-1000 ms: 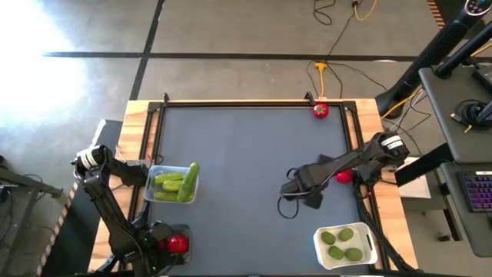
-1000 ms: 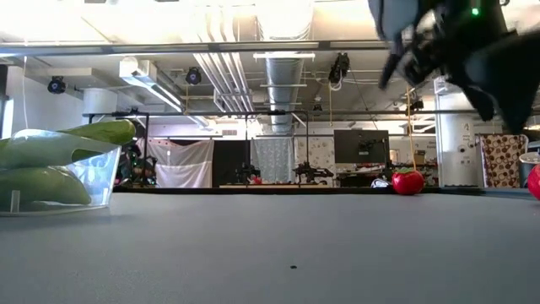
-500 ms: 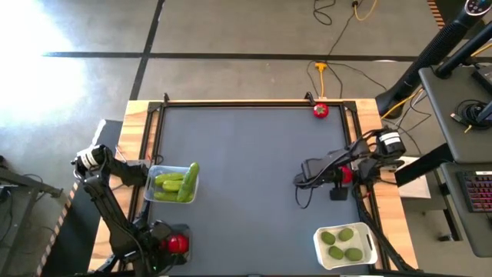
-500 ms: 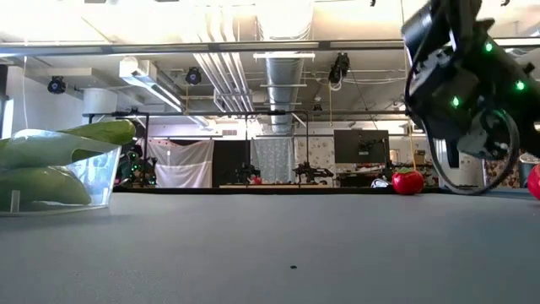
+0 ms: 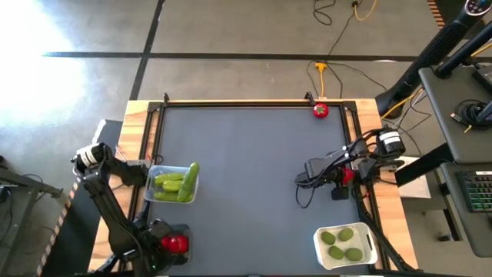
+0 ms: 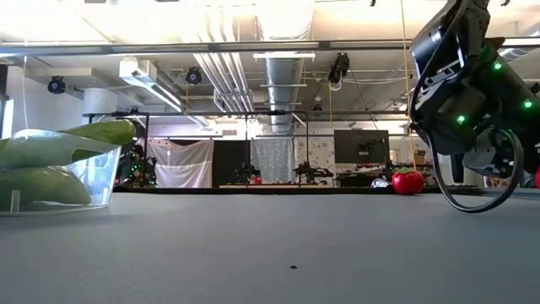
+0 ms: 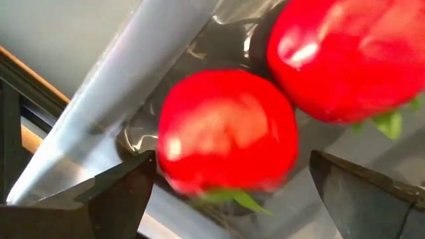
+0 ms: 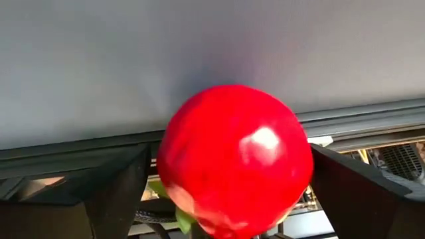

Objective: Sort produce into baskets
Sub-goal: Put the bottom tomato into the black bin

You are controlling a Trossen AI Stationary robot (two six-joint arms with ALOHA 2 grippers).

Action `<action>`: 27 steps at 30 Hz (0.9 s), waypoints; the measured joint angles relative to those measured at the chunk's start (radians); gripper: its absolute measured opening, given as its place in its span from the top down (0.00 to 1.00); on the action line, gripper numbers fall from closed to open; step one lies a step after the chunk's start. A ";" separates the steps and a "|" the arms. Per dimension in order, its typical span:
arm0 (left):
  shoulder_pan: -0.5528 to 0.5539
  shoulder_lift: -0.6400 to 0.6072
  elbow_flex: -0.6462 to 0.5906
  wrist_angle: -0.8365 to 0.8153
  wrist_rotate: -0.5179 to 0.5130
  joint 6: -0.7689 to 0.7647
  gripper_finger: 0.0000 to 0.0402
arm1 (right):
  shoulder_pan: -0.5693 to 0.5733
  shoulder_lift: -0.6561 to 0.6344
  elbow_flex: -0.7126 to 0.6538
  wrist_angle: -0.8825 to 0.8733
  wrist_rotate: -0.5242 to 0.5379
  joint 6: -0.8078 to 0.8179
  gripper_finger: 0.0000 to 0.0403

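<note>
My left gripper (image 7: 230, 166) hangs open, pointing down over the dark-tinted basket (image 7: 99, 126) at the table's near left corner (image 5: 175, 245). Two red tomatoes lie in that basket. One tomato (image 7: 229, 129) sits between the fingers and the other (image 7: 345, 53) lies beside it. My right gripper (image 8: 229, 159) is open at the table's right edge (image 5: 344, 177), with its fingers on either side of a red tomato (image 8: 236, 159) and gaps showing. Another tomato (image 5: 320, 110) rests at the far right corner.
A clear basket (image 5: 173, 183) with cucumbers stands at the left edge. A white basket (image 5: 344, 245) with limes stands at the near right. Wooden rails (image 5: 361, 154) frame the dark mat (image 5: 246, 169), whose middle is bare. Cables loop beside my right arm.
My right gripper has swung from over the mat toward the table's right edge and sunk, rolling as it went. It now stands around the tomato there. The tomatoes and the baskets have stayed where they were.
</note>
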 joint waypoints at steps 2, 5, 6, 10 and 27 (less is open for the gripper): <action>-0.001 -0.023 0.000 -0.005 -0.018 0.001 0.06 | 0.000 0.000 0.000 0.011 0.002 0.001 0.05; -0.001 -0.066 0.001 -0.022 -0.070 0.003 0.06 | 0.001 0.000 0.000 0.019 0.035 0.006 0.05; 0.000 -0.079 0.001 -0.028 -0.091 0.007 0.06 | 0.001 0.000 0.000 0.023 0.035 0.006 0.05; 0.004 -0.139 0.001 -0.079 -0.192 -0.001 0.06 | -0.002 0.000 -0.018 0.042 0.005 0.003 0.05; 0.057 -0.303 0.001 -0.282 -0.471 0.074 0.06 | -0.002 0.000 0.081 0.076 0.011 0.267 0.32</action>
